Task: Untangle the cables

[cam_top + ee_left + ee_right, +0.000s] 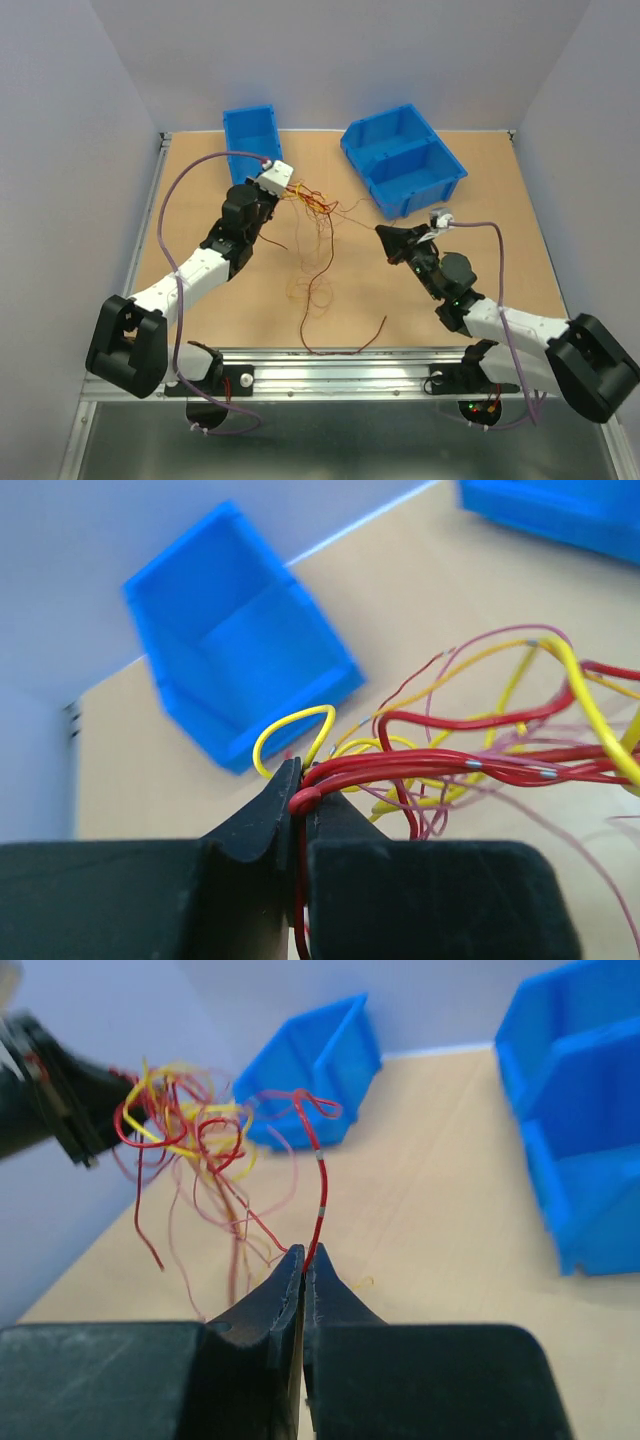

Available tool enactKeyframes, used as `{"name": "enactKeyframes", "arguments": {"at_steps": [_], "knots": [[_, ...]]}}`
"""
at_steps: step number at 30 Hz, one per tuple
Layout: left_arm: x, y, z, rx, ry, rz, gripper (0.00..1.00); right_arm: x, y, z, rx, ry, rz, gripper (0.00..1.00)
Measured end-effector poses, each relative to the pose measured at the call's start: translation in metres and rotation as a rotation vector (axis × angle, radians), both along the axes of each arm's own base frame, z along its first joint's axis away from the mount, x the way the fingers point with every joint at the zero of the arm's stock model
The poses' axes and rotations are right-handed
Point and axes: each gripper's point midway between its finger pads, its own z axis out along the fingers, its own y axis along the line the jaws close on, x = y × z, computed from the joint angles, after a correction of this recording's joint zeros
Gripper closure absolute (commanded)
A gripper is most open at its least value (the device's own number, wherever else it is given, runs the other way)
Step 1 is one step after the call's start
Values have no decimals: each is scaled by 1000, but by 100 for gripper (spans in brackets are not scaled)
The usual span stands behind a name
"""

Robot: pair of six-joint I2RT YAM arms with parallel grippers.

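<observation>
The cables are a tangle of thin red and yellow wires (310, 203), held above the table. My left gripper (278, 193) is shut on a bundle of red and yellow strands (420, 765) at its tips (303, 792). My right gripper (384, 233) is shut on a single red wire (318, 1205) that rises from its tips (303, 1257) and runs left to the tangle (190, 1125). Loose red strands (318, 290) hang down and trail on the table toward the front.
A small blue bin (251, 132) stands at the back left, also in the left wrist view (235, 640). A two-compartment blue bin (403, 158) stands at the back right, also in the right wrist view (580, 1130). A metal rail (340, 370) runs along the front edge.
</observation>
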Motion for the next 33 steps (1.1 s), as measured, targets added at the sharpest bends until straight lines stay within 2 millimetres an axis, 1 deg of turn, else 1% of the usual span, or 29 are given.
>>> {"name": "enactKeyframes", "arguments": {"at_steps": [1, 2, 3, 5, 7, 8, 9, 10, 11, 12, 13, 14, 15, 16, 17, 18, 19, 20, 22, 24, 26, 27, 28, 29, 30, 32, 33], "knots": [[5, 15, 2, -1, -10, 59, 96, -1, -12, 14, 31, -22, -49, 99], [8, 25, 4, -3, -19, 100, 95, -2, -18, 22, 51, -35, -75, 100], [10, 29, 8, -9, -35, 120, 92, -5, -25, 36, 81, -58, -98, 99], [8, 23, 16, -18, -59, 110, 89, -9, -34, 47, 110, -76, -135, 99], [4, 14, 24, -31, -83, 85, 87, -14, -46, 47, 123, -73, -176, 100], [2, 12, 28, -38, -97, 77, 85, -17, -52, 43, 130, -57, -193, 100], [0, 9, 33, -44, -110, 66, 80, -19, -55, 42, 137, -50, -201, 100], [-2, 6, 37, -48, -124, 54, 72, -22, -60, 39, 150, -37, -215, 100], [-4, 4, 41, -51, -136, 46, 72, -25, -64, 41, 164, -35, -224, 99], [-5, 8, 42, -49, -144, 71, 72, -27, -72, 42, 174, -35, -255, 99], [-5, 17, 46, -52, -163, 109, 72, -29, -83, 41, 185, -34, -293, 98], [-5, 27, 49, -55, -174, 143, 72, -31, -91, 39, 189, -33, -322, 71], [-5, 32, 51, -58, -183, 161, 72, -34, -96, 40, 192, -39, -335, 54], [-9, 39, 55, -66, -197, 168, 71, -35, -100, 37, 189, -36, -347, 42], [-14, 45, 59, -70, -212, 168, 65, -38, -104, 36, 172, -46, -355, 31], [-19, 46, 62, -75, -226, 145, 62, -39, -104, 35, 138, -61, -342, 31], [-26, 49, 68, -81, -247, 125, 61, -40, -101, 36, 117, -71, -321, 31], [-33, 46, 74, -91, -268, 76, 61, -40, -98, 34, 97, -76, -304, 30], [-46, 34, 83, -100, -299, -10, 61, -41, -84, 25, 34, -73, -230, 27], [-61, 15, 93, -110, -331, -113, 61, -40, -65, 7, -45, -49, -147, 23], [-69, 2, 97, -110, -345, -183, 61, -40, -50, -16, -123, -10, -73, 23], [-73, -3, 97, -108, -349, -217, 61, -40, -44, -22, -145, -2, -42, 23], [-76, -8, 95, -104, -347, -251, 61, -42, -33, -32, -180, 7, 16, 26], [-79, -11, 93, -99, -342, -273, 61, -41, -27, -40, -204, 18, 47, 29], [-82, -16, 92, -94, -336, -303, 61, -43, -15, -49, -235, 30, 109, 30], [-86, -24, 87, -87, -322, -348, 61, -44, 3, -57, -266, 32, 201, 30], [-90, -30, 84, -82, -311, -378, 61, -45, 15, -59, -275, 21, 264, 30]]}}
